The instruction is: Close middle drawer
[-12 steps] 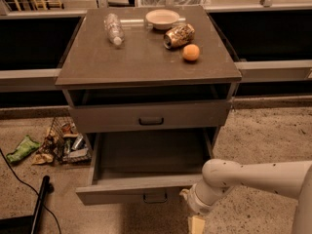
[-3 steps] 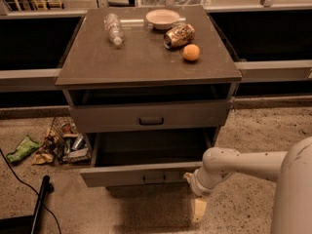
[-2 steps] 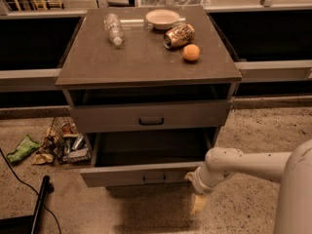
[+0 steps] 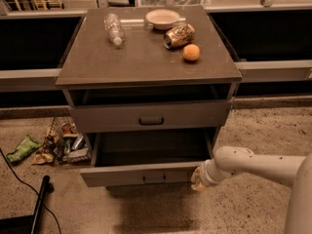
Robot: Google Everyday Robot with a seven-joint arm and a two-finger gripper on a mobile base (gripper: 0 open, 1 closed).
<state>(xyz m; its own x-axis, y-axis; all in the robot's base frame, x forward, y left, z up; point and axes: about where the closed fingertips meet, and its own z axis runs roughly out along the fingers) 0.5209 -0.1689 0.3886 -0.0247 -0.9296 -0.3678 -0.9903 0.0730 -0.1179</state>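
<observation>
The middle drawer (image 4: 122, 175) juts partly out at 6 o'clock of the cabinet (image 4: 141, 52), below the uppermost drawer (image 4: 102, 117). The gripper (image 4: 198, 178) sits at the 3 o'clock end of its front, seemingly touching it; whether it is open or closed I cannot tell. Pushing this far off-centre may skew the drawer, so press straight toward 12 o'clock, steadily, ideally nearer the handle (image 4: 154, 179).

A grey-brown cabinet top (image 4: 136, 62) carries four things. An orange (image 4: 191, 52) sits near its front right. Just behind the orange and slightly to its left, a crumpled can (image 4: 178, 35) lies on its side. Farther back and left of the orange stands a shallow pale bowl (image 4: 162, 18). Well to the orange's left, a clear plastic bottle (image 4: 114, 28) lies flat. The gripper (image 4: 198, 178) is well below the orange, off the top.
</observation>
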